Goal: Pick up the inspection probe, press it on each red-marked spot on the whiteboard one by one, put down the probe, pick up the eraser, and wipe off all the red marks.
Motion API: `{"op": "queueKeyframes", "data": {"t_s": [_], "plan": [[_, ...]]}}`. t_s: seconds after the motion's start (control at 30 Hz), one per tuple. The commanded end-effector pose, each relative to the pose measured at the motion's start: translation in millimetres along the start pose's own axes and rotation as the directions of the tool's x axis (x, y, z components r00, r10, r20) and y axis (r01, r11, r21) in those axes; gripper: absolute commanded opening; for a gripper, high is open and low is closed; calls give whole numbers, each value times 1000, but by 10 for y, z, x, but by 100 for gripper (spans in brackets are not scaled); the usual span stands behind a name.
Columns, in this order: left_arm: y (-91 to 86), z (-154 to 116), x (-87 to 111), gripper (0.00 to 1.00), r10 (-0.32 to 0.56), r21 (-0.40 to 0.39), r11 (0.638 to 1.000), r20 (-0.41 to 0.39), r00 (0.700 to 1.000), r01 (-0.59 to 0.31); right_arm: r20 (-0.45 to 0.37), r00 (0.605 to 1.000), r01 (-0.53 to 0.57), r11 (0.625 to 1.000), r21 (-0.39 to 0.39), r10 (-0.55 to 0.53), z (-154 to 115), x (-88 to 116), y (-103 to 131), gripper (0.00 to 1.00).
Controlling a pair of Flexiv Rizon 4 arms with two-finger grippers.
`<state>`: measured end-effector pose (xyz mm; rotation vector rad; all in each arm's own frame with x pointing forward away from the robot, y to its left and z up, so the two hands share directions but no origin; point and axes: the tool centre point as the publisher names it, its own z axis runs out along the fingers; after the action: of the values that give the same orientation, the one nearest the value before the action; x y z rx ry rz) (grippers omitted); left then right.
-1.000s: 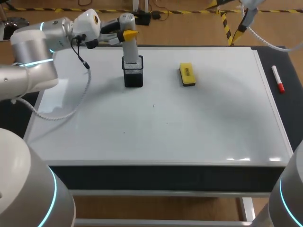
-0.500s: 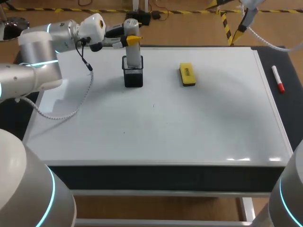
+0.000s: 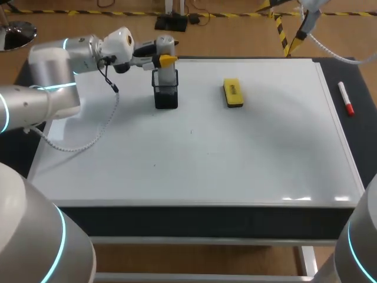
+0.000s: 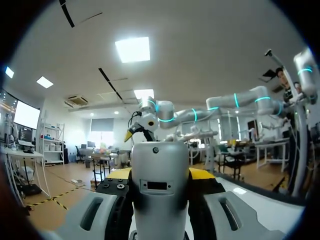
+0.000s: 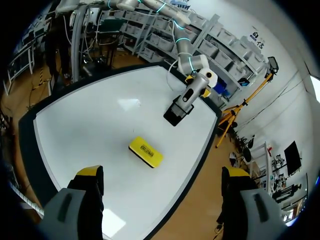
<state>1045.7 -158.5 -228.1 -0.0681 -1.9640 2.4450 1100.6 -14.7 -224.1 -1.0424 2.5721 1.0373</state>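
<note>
Left jaws clench the inspection probe (image 3: pixel 165 44) upright in its black holder (image 3: pixel 166 97) on the whiteboard surface (image 3: pixel 247 171), yellow eraser (image 3: pixel 233 93) nearby, right jaws spread wide above; red marks barely discernible.

No readable text, label (image 5: pixel 145 149) on yellow eraser (image 3: pixel 233 94) too small

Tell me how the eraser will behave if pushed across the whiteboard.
The eraser is a low, flat block, so it probably slides rather than rolls or tips. The whiteboard looks glossy, so it may slip easily.
</note>
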Motion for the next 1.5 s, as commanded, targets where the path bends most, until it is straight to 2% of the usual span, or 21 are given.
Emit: {"op": "queueKeyframes", "data": {"t_s": [0.03,0.3,0.73,0.77,0.8,0.83,1.1,1.23,1.33,1.5], "plan": [[96,32,-12,0,-1,-3,1000,-4,1000,1,-6,1000,2,1000,2,-2,-14,-5,-4,100],[229,15,15,0,-7,1,1000,24,1000,7,-6,1000,2,1000,2,-2,-14,-5,-4,100],[273,-34,39,0,-8,14,1000,57,998,8,-6,1000,2,1000,2,-2,-14,-5,-4,100],[271,-38,46,25,-10,17,1000,62,998,9,-6,1000,2,1000,2,-2,-14,-5,-4,100],[270,-43,51,42,-11,15,1000,64,998,10,-6,1000,2,1000,2,-2,-14,-5,-4,100],[269,-49,57,100,-12,14,1000,66,998,11,-6,1000,2,1000,2,-2,-14,-5,-4,100],[182,-82,116,100,-2,1,1000,75,997,2,-6,1000,2,1000,2,-2,-14,-5,-4,100],[108,-102,160,100,12,-33,999,90,996,-9,-6,1000,2,1000,2,-2,-14,-5,-4,100],[28,-131,221,100,27,-75,997,119,993,-18,-6,1000,2,1000,2,-2,-14,-5,-4,100],[-101,-268,360,100,56,-207,978,236,970,-6,-6,1000,2,1000,2,-2,-14,-5,-4,100]]}}
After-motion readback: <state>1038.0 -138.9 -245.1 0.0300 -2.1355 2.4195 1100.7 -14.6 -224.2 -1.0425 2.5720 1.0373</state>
